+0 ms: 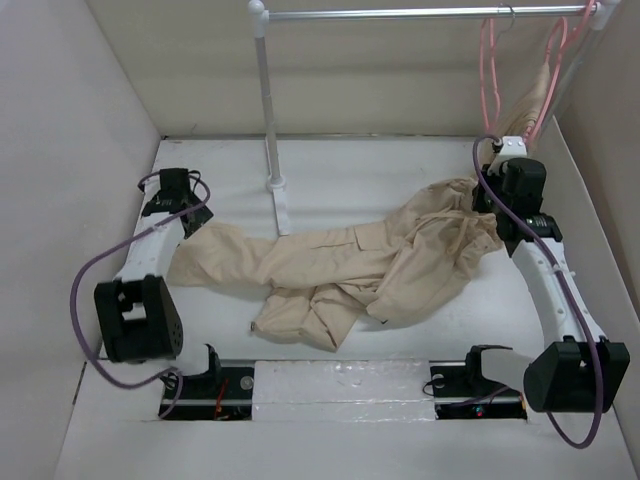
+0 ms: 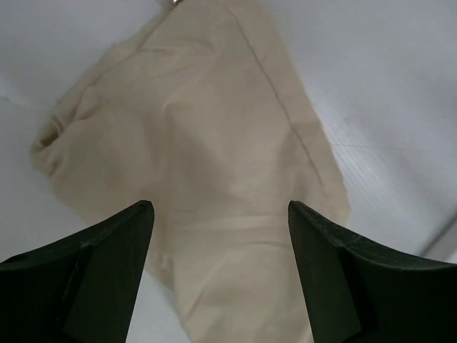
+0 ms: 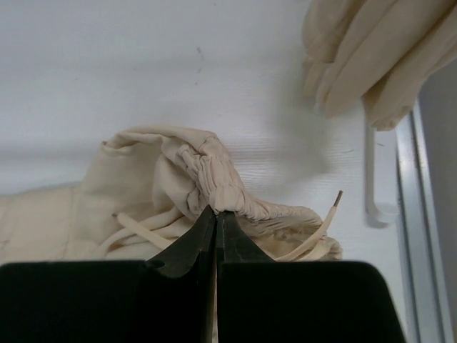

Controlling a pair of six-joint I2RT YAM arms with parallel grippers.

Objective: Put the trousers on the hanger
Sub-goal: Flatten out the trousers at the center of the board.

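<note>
Trousers [image 1: 360, 260]: crumpled across table [image 1: 340, 170]. Left gripper [image 2: 220, 209]: jaws wide, above one leg end [image 2: 207, 143], holding nothing. Right gripper [image 3: 216, 213]: jaws closed, pinching elastic waistband [image 3: 214, 179]

The top camera looks down from above the near edge over the whole table [image 1: 360, 165]; both wrist cameras sit close above the trousers [image 1: 350, 255], shared by all views.

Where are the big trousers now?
In the top view the trousers lie crumpled across the middle of the table, one leg under the left gripper, their waistband pinched by the right gripper.
</note>
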